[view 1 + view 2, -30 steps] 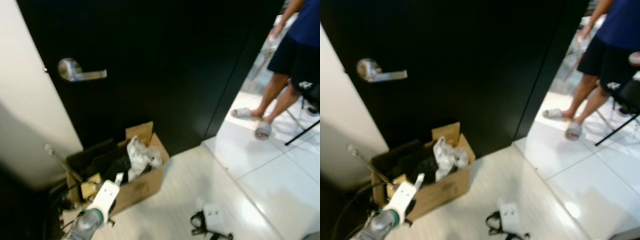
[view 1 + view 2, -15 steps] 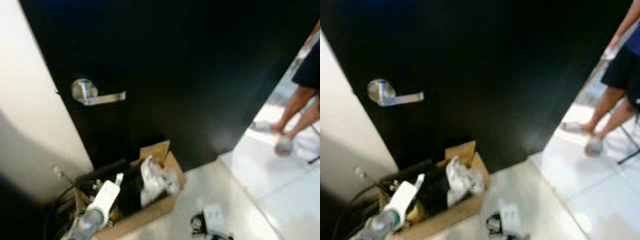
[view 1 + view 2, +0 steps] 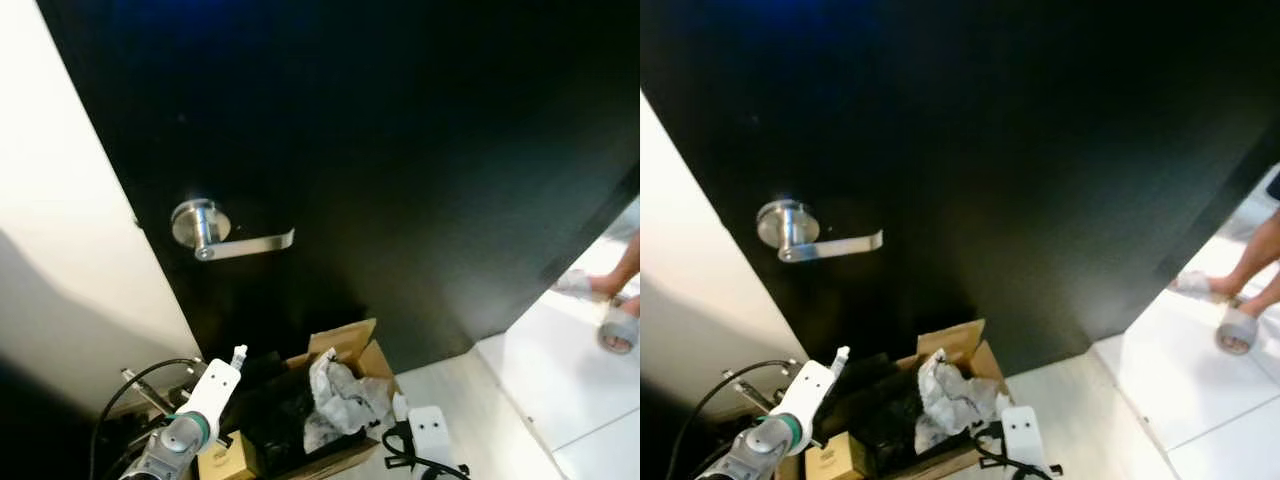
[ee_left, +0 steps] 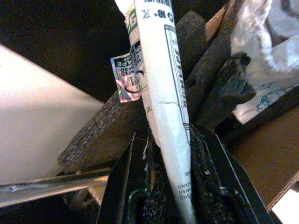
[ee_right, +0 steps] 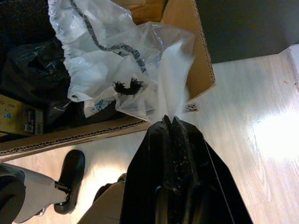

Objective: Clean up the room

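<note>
My left gripper [image 4: 168, 151] is shut on a long white tube [image 4: 161, 79] with printed text. In the left eye view the tube [image 3: 215, 388] points up over the left end of an open cardboard box [image 3: 352, 348] at the foot of a black door. Dark foam pieces [image 4: 205, 88] lie in the box under the tube. My right gripper [image 5: 170, 122] is shut on a white, tissue-like piece by a crumpled clear plastic bag [image 5: 112, 56] that lies in the box [image 5: 198, 60], near its right wall. The same bag [image 3: 338, 398] shows white in the left eye view.
The black door [image 3: 400, 150] has a silver lever handle [image 3: 215, 232]. My right gripper, white with a black cable, is held above the pale floor right of the box. A person's feet in grey slippers [image 3: 615, 325] stand at the far right. A small yellow box [image 5: 18, 114] sits inside the carton.
The camera has tilted up and turned left: the handle and door sit lower and further right, the person has slid to the right edge. The tube stays over the box.
</note>
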Tool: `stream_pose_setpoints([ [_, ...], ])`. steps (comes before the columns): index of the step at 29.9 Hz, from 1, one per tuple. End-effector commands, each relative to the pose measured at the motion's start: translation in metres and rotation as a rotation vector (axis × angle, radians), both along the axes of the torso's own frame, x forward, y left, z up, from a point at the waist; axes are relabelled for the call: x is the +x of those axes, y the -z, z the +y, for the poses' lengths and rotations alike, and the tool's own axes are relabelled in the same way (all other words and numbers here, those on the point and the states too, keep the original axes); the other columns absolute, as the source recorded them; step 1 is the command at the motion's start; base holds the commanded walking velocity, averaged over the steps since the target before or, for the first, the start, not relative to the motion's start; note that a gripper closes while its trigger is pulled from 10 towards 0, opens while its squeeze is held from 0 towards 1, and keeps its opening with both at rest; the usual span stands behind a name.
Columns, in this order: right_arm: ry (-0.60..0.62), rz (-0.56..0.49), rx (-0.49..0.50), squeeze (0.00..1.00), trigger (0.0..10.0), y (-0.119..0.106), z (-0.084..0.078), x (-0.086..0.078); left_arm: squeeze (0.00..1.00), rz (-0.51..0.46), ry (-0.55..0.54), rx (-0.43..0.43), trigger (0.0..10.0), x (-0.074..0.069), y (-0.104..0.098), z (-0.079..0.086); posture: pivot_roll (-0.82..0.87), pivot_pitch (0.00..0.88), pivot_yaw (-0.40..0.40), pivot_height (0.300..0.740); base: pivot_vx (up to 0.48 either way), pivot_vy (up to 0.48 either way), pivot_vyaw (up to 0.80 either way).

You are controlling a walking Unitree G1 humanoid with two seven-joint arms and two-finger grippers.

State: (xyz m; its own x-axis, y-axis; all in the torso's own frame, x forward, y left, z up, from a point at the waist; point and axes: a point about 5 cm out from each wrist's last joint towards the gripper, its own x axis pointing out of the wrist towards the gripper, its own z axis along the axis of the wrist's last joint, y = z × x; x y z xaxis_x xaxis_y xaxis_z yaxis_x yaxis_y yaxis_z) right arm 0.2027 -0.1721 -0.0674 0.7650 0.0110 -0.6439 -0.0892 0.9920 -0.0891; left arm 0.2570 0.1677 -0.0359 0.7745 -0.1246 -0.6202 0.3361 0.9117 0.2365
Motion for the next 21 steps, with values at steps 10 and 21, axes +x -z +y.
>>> stream_pose_setpoints([
  [10, 0.013, 0.031, -0.017, 0.00, 10.0, 0.004, -0.008, -0.009, 0.00, 0.064, 0.054, 0.036, 10.0, -0.014, 0.011, -0.001, -0.06, 0.010, 0.093, 0.740, 0.000, 0.000, 0.00],
  [21, 0.123, -0.198, -0.154, 0.00, 10.0, -0.031, -0.052, 0.025, 0.00, 0.032, -0.033, -0.029, 10.0, -0.005, 0.004, 0.005, -0.06, 0.015, 0.093, 0.740, 0.000, 0.000, 0.00],
])
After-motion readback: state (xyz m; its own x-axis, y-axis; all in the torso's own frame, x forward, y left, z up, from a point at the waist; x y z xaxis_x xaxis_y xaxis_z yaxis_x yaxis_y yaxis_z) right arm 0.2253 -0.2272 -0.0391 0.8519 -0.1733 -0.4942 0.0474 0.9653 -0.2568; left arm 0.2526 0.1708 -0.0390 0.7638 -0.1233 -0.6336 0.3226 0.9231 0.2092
